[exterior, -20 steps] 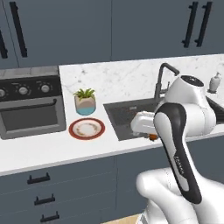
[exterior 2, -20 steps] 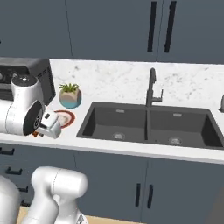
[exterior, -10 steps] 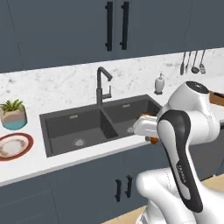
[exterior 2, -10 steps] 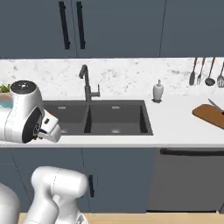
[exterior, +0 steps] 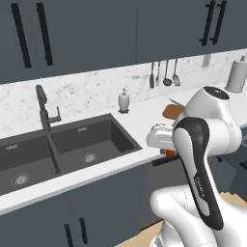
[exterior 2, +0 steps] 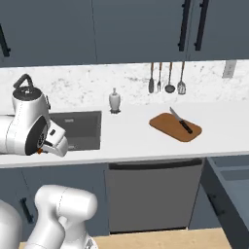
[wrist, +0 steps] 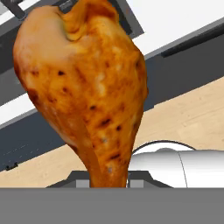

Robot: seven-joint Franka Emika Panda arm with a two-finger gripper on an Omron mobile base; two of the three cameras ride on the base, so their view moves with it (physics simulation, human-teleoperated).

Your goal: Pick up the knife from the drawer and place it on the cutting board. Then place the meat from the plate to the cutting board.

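The meat is seen close up in the hand view, pinched at its narrow end by the gripper. In the right base view, the knife is laid on the cutting board; in the left base view, the cutting board is half hidden behind the arm.

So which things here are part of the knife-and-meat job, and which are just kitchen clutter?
Job:
- meat, held in the gripper
- cutting board on the counter
- knife lying on the board

Just lying about:
- sink and faucet
- soap dispenser
- hanging utensils
- paper towel roll
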